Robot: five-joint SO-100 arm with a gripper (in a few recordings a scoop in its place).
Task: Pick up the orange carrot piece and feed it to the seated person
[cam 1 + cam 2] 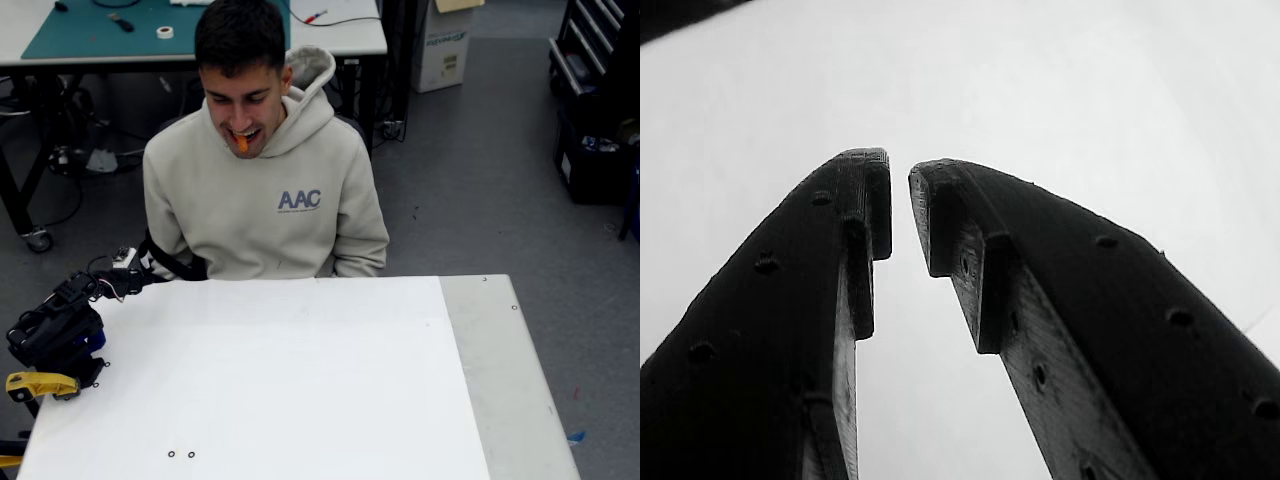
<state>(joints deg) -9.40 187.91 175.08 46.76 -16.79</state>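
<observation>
The orange carrot piece (241,142) sits between the lips of the seated person (265,200), who is behind the table's far edge in a beige hoodie. My black arm is folded at the table's far left corner. Its gripper (190,267) lies low by the person's elbow, well below and left of the carrot. In the wrist view the two dark fingers (855,200) stand with their tips almost touching over the white tabletop. Nothing is between them.
The white table (300,380) spreads in front of the person, with a grey strip (490,360) along its right side. A yellow clamp (40,383) holds my base at the left edge. Behind the person stands a desk with a green mat (100,30).
</observation>
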